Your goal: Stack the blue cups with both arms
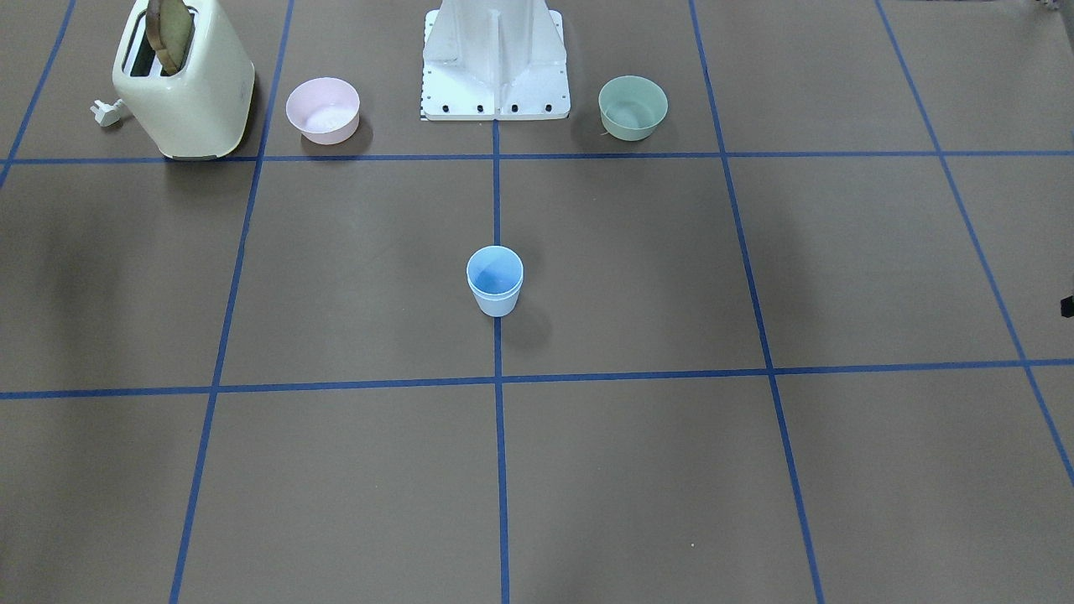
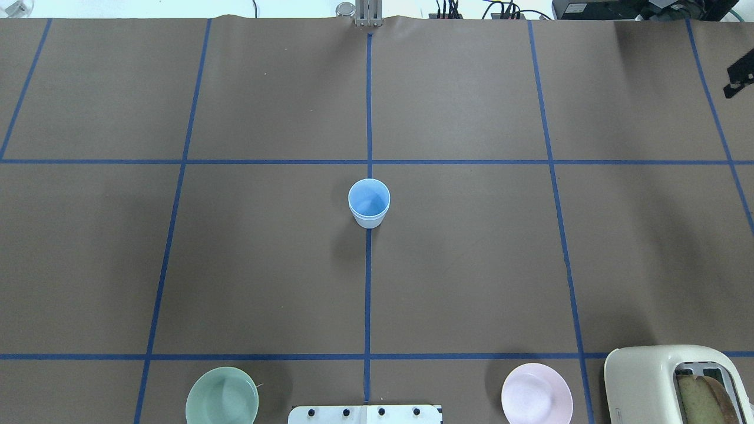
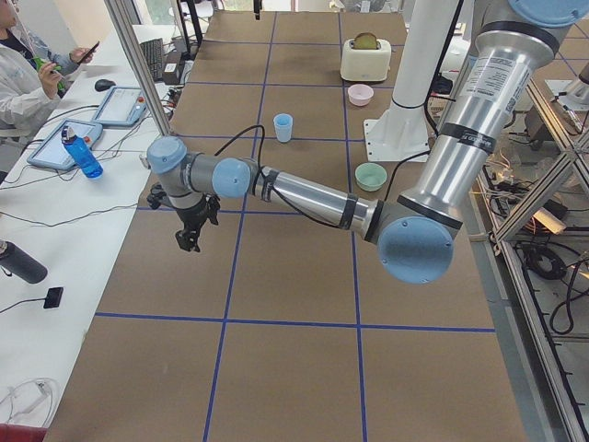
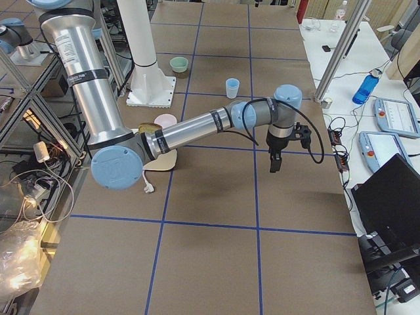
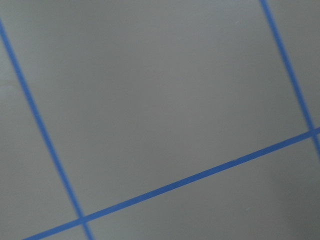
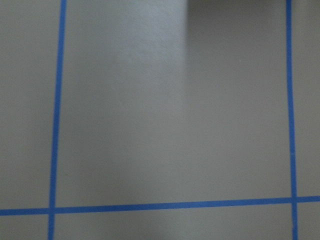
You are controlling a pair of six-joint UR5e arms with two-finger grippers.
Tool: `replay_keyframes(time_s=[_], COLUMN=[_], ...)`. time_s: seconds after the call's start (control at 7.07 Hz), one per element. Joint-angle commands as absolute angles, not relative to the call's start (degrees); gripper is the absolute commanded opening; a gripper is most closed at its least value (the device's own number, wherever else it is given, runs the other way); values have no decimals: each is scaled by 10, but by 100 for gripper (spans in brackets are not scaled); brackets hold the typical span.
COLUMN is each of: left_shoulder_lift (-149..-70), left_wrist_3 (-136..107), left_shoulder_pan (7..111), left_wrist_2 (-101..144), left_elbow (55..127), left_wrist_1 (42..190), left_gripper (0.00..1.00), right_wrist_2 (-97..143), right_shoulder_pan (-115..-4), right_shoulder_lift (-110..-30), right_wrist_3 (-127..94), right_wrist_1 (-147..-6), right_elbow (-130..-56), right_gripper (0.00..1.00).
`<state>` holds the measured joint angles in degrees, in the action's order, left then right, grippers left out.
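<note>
The blue cups (image 1: 495, 282) stand upright at the table's centre on the middle tape line, one nested in the other, with two rims showing. They also show in the overhead view (image 2: 369, 204). My left gripper (image 3: 189, 241) hangs fingers down over the table's far side on my left, away from the cups. My right gripper (image 4: 274, 164) hangs the same way on my right; only a black piece of it shows at the overhead view's edge (image 2: 740, 73). Both grippers are open. Both wrist views show only bare table.
A pink bowl (image 1: 323, 110) and a cream toaster (image 1: 186, 84) with bread stand near the white base stand (image 1: 495, 63) on my right. A mint-green bowl (image 1: 633, 107) stands on my left. Operators' desks with tablets and bottles line the far edge.
</note>
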<state>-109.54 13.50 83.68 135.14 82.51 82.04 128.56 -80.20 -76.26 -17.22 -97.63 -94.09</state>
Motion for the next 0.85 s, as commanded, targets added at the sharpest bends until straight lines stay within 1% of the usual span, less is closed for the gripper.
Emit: replay_keyframes(time_s=[0.0, 0.28, 0.71], left_shoulder_lift=[-1049, -1030, -1024], left_wrist_3=[162, 162, 162], left_shoulder_pan=[860, 860, 860], left_wrist_2=[1353, 1352, 1352], left_elbow=[819, 820, 821], left_wrist_1=[826, 833, 836], left_gripper=[98, 98, 98], right_wrist_2=[1288, 1288, 1288], right_shoulder_pan=[-826, -831, -831], right_shoulder_lift=[-834, -846, -849], right_wrist_3=[-153, -153, -153], right_wrist_1=[-970, -970, -970], right_elbow=[-946, -951, -954], right_gripper=[100, 100, 100])
